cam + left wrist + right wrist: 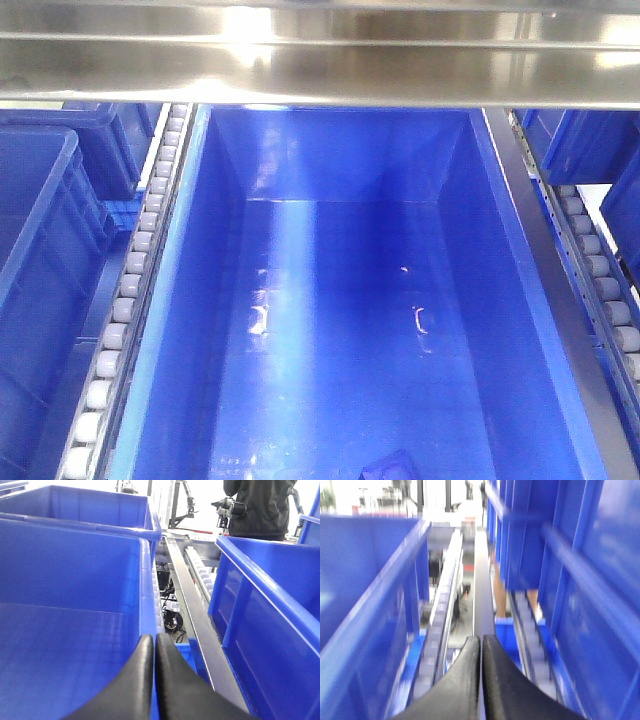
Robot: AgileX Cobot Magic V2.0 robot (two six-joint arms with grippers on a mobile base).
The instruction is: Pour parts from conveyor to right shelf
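Observation:
The right shelf's steel beam crosses above a large deep blue bin. A small blue part shows at the bin's near bottom edge, partly cut off by the frame. My left gripper is shut. It hovers over the right wall of the neighbouring left bin, and only a sliver of blue shows through its gap. My right gripper is shut above the grey rail, with the middle bin on its left. That view is blurred. The conveyor is out of view.
White roller tracks run along both sides of the middle bin. More blue bins stand to the left and right. A person in dark clothes stands behind the rack.

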